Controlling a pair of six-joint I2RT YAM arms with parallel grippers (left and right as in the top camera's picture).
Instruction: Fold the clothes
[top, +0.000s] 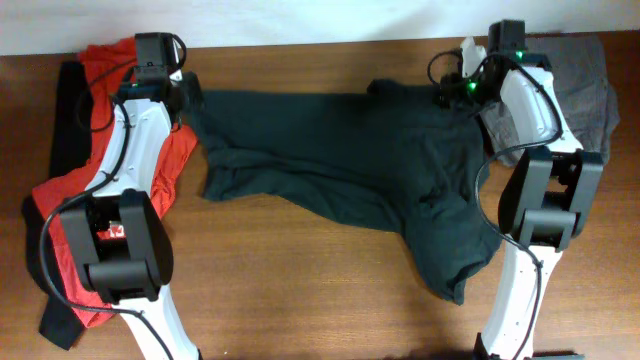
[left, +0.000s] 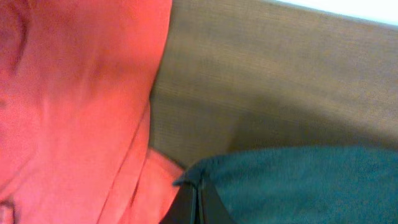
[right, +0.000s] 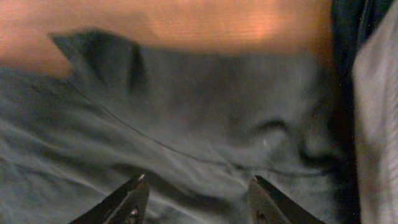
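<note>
1. The dark-green T-shirt (top: 350, 170) lies rumpled on the bench (top: 300, 300). It is drawn out sideways, and its right end sags toward the robot in a bunched fold.
2. The left tool (left: 194, 205) is at the T-shirt's left edge. Its fingers are pressed together, pinching the hem of that edge.
3. The right tool (right: 199, 179) is over the T-shirt's far right corner with its fingers spread and nothing gripped between them. Creased dark cloth lies just under the tips; I cannot tell whether they touch it.
4. The red T-shirt (top: 172, 170) lies just left of the dark-green T-shirt, largely under the left arm. In the left wrist view its edge meets the dark cloth right beside the pinch.
5. A grey garment (top: 585, 80) lies just right of the dark-green T-shirt's far right corner, partly behind the right arm.
6. A black garment (top: 68, 130) lies further left of the dark-green T-shirt, beyond the red one.
</note>
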